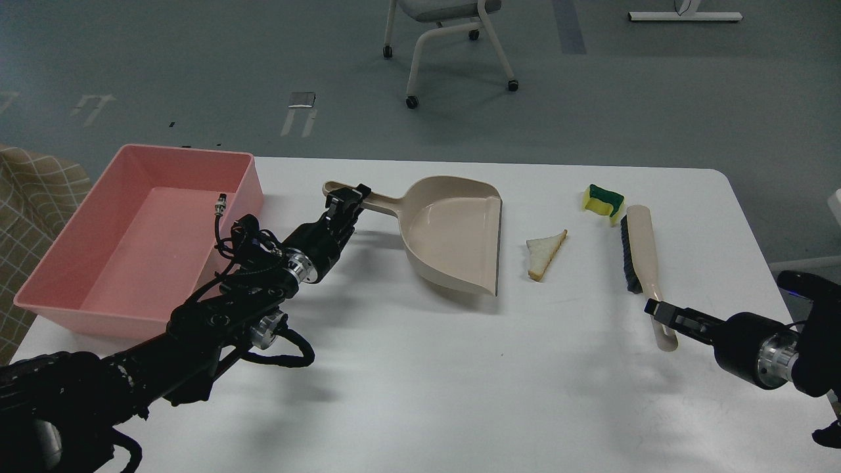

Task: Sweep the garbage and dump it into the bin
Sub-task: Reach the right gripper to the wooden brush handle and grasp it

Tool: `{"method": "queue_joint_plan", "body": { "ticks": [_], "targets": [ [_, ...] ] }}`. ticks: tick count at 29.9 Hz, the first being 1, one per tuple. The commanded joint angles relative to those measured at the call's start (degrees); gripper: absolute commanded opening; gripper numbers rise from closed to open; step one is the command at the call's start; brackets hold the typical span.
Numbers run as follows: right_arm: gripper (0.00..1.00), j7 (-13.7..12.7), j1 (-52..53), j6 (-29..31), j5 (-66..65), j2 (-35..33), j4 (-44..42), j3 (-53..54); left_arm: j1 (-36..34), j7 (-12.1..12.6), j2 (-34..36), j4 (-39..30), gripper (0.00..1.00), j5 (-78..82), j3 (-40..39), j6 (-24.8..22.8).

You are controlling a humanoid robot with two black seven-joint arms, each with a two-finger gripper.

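Note:
The beige dustpan (453,230) lies mid-table, its mouth to the right and its handle to the left. My left gripper (348,200) straddles that handle near its end and looks shut on it. The white bread slice (545,253) lies just right of the dustpan mouth. The yellow and green sponge (603,200) lies further right, touching the top of a beige brush (640,249) with black bristles. My right gripper (659,310) sits over the brush handle's near end; its fingers cannot be told apart. The pink bin (59,276) stands at the table's left edge.
The bin holds nothing, though a cable plug of my left arm (221,205) hangs over it. A wheeled chair (447,39) stands on the floor beyond the table. The table's right edge (775,263) is close to the brush.

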Motion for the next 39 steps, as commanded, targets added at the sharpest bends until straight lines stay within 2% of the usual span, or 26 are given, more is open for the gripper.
{"method": "queue_joint_plan", "body": {
  "ticks": [1,21,22,23,24,25,28,32,39],
  "targets": [
    [0.34,0.0,0.0,0.0,-0.3,0.3,0.0,0.0,0.0,0.0,0.0,0.0,0.07,-0.1,-0.1,0.0],
    [0.35,-0.1,0.1,0.0,-2.0,2.4,-1.3,-0.2,0.0,0.0,-0.2,0.0,0.07,-0.2,-0.2,0.0],
    [0.32,-0.1,0.1,0.0,-2.1,2.4,-1.3,-0.2,0.0,0.0,-0.2,0.0,0.07,-0.2,-0.2,0.0],
    [0.25,-0.2,0.1,0.0,-2.1,2.3,-1.3,-0.2,0.0,0.0,-0.1,0.0,0.07,-0.2,-0.2,0.0],
    [0.25,-0.2,0.1,0.0,-2.1,2.3,-1.4,-0.2,0.0,0.0,-0.1,0.0,0.07,-0.2,-0.2,0.0],
    [0.16,-0.3,0.1,0.0,-2.1,2.2,-1.3,-0.3,0.0,0.0,-0.1,0.0,0.07,-0.2,-0.2,0.0],
    [0.06,-0.4,0.1,0.0,-2.1,1.8,-1.4,-0.3,-0.1,0.0,0.0,0.0,0.07,-0.2,-0.2,0.0],
    [0.0,0.1,0.3,0.0,-1.8,1.7,-1.3,0.0,0.0,0.0,0.2,0.0,0.07,-0.2,-0.2,0.0],
    [0.0,0.9,0.3,0.0,-1.0,-3.1,0.8,4.2,-0.1,0.0,0.8,0.0,0.07,-0.2,-0.3,0.0]
  ]
}}
